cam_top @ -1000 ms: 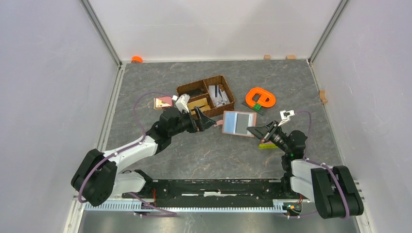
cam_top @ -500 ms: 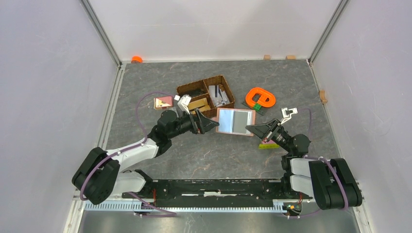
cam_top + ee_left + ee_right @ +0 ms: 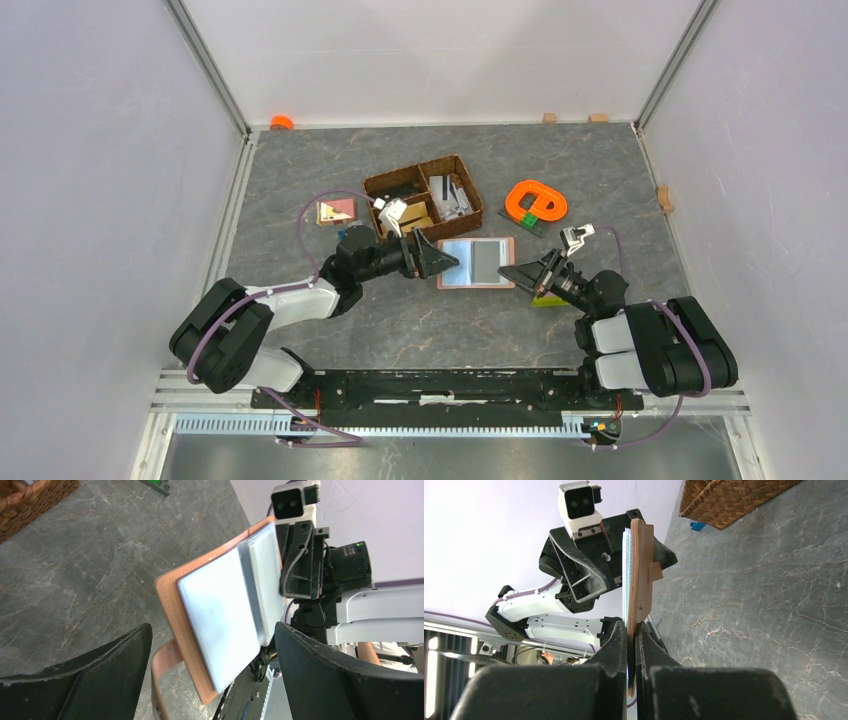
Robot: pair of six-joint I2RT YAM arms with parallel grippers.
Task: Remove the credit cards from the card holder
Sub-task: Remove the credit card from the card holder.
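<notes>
The card holder (image 3: 478, 262) is an open reddish-brown wallet, held off the table with its pale inside facing up. My right gripper (image 3: 513, 273) is shut on its right edge. In the right wrist view the fingers (image 3: 619, 640) pinch the thin brown edge of the card holder (image 3: 642, 565). My left gripper (image 3: 443, 263) is open at the holder's left edge. Seen from the left wrist, the card holder (image 3: 172, 597) shows pale flat credit cards or sleeves (image 3: 217, 612). They hang between the spread fingers of the left gripper (image 3: 212, 630), untouched.
A dark woven divided basket (image 3: 376, 184) stands behind the holder, with several grey-white cards (image 3: 450, 196) in its right compartment. An orange loop (image 3: 536, 202) lies to the right, a pink-and-tan piece (image 3: 335, 211) to the left. A yellow-green block (image 3: 548, 300) lies under the right arm.
The right gripper has carried the card holder leftwards and a little nearer. The left gripper has advanced to the right, so its open fingers now reach the holder's left edge.
</notes>
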